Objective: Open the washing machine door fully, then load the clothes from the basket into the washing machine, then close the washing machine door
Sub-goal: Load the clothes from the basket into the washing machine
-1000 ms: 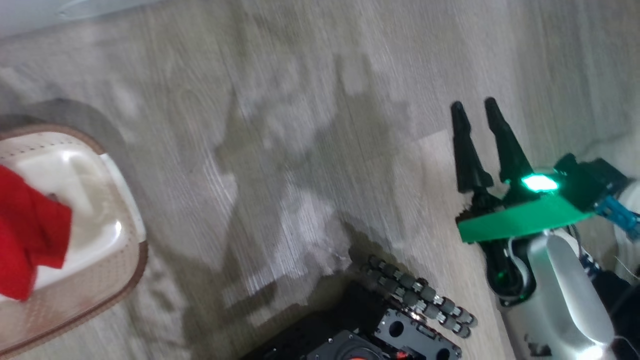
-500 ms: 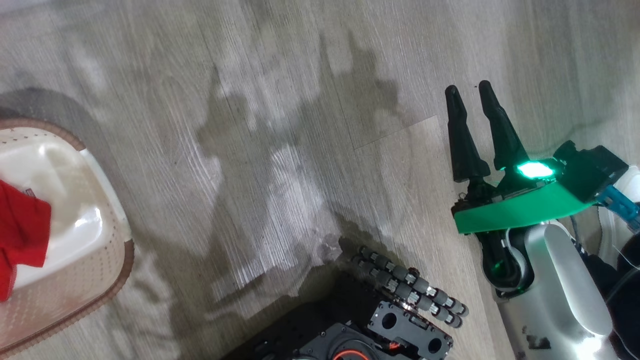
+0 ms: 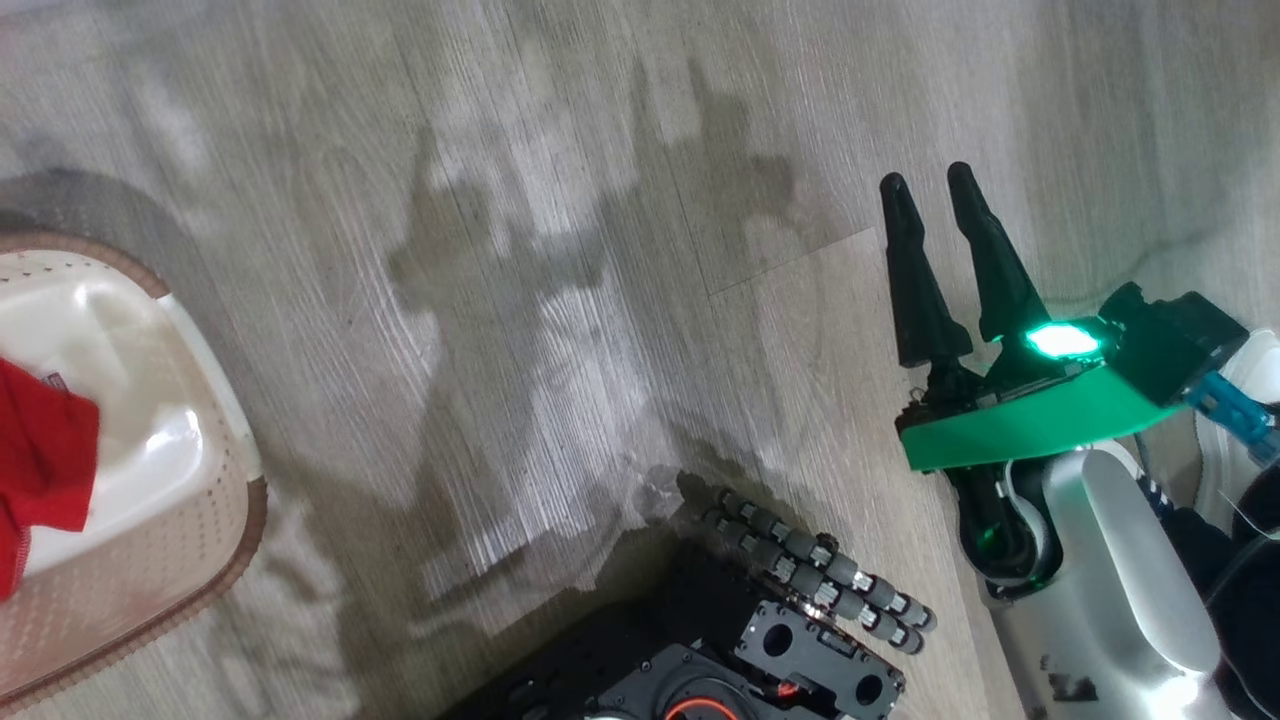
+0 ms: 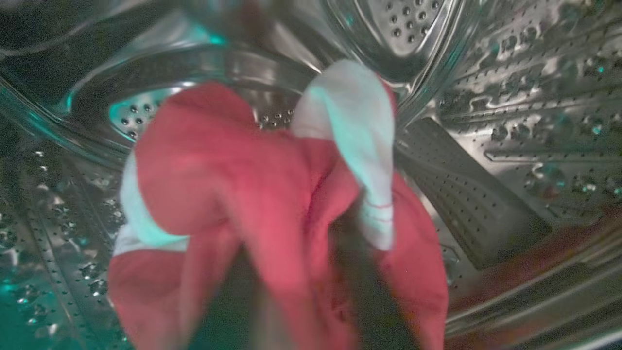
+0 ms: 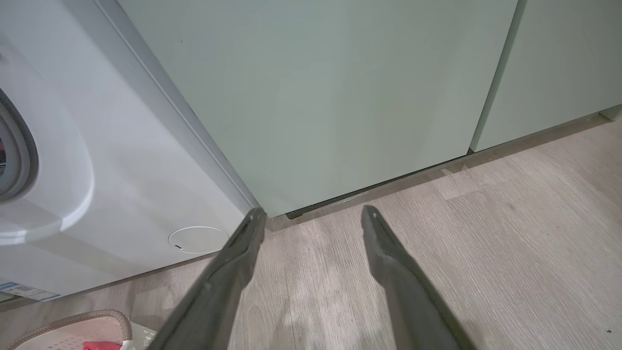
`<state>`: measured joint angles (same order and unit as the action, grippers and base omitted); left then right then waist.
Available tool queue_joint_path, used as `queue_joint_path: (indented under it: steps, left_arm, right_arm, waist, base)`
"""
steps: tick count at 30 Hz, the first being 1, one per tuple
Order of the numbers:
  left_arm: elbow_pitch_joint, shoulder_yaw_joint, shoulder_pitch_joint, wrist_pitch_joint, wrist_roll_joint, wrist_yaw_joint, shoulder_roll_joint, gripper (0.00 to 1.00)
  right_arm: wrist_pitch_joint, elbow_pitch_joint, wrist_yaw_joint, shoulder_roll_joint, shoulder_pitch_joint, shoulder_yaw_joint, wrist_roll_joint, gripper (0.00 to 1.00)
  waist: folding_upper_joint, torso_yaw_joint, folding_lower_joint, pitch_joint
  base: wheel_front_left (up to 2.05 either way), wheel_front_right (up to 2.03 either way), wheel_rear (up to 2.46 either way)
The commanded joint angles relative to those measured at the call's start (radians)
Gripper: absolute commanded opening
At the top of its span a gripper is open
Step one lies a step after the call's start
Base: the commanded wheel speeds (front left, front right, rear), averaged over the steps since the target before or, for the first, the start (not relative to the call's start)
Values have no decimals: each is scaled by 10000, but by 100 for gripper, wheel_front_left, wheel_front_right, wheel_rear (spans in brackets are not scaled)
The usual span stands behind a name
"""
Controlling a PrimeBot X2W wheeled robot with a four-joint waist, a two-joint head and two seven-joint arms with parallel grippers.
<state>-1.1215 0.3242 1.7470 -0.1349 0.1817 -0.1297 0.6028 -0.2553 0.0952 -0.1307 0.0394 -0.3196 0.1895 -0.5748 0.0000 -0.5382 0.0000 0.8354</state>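
A red garment with white stripes [image 4: 233, 184] hangs blurred inside the washing machine's steel perforated drum [image 4: 510, 121]. It drapes over my left gripper [image 4: 301, 272], whose two dark fingers [image 4: 369, 301] stand apart under the cloth. More red clothes [image 3: 40, 460] lie in the cream basket [image 3: 250, 500] on the floor at the left edge. My right gripper [image 3: 925, 180] hovers open over bare floor at the right, holding nothing. In the right wrist view this gripper [image 5: 313, 211] points at the foot of the white washing machine [image 5: 121, 170]. The washing machine door is out of view.
Pale green cabinets [image 5: 340, 97] stand right of the washer. A small round white flap [image 5: 198, 239] sits low on its front. The basket's corner [image 5: 73, 321] lies below it. My dark wheeled base [image 3: 720, 660] is at the bottom middle, on grey wood floor.
The head camera has swung, so the basket sits further left in the picture. The right gripper stays open in much the same place.
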Motion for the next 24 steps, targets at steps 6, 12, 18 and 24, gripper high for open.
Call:
queue_joint_path:
  steps: [6, 12, 18, 24]
  left_arm:
    - [-130, 59, 492, -470, 89, -3, 206, 100]
    - [-454, 100, 148, -817, 278, 35, 220, 100]
    - [-575, 106, -754, -1142, 600, 22, -374, 100]
    - [-536, 48, -1430, -1233, 964, 8, -857, 100]
  right_arm:
    - [-65, -218, 0, 108, 192, 183, 19, 100]
    - [-65, -204, 0, 108, 53, 74, 214, 100]
    - [-65, -160, 0, 108, 28, -210, 629, 100]
    - [-65, -99, 0, 108, 0, -502, 1067, 100]
  waist:
    - [0, -10, 0, -152]
    - [0, 112, 0, -620]
    - [0, 668, 0, -1278]
    - [0, 1148, 0, -1806]
  base:
    - [0, 0, 0]
    - [0, 0, 0]
    - [0, 0, 0]
    - [0, 0, 0]
